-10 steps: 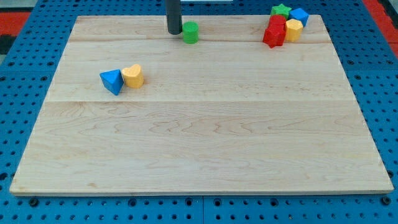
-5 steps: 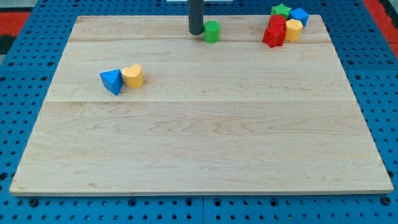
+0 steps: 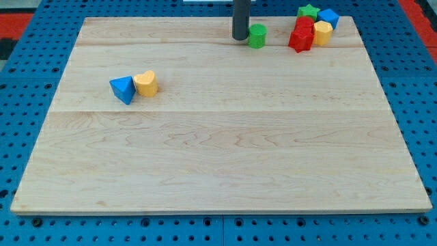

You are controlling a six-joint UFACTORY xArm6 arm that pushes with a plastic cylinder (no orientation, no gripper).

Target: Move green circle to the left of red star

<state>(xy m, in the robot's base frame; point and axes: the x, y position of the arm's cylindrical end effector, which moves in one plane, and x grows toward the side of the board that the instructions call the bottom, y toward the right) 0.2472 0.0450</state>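
The green circle (image 3: 257, 36) is a short green cylinder near the top edge of the wooden board (image 3: 218, 137), right of centre. My tip (image 3: 240, 37) is the lower end of a dark rod, touching or almost touching the circle's left side. The red star (image 3: 299, 39) lies further to the view's right, with a gap between it and the green circle. It sits at the lower left of a cluster of blocks in the top right corner.
The cluster also holds a red block (image 3: 304, 24), a yellow block (image 3: 321, 32), a green star (image 3: 308, 11) and a blue block (image 3: 329, 17). At the left, a blue triangle (image 3: 122, 89) touches a yellow heart (image 3: 145, 83).
My tip and the green circle have slid to the view's right along the top of the board, closer to the red star. The other blocks have not moved.
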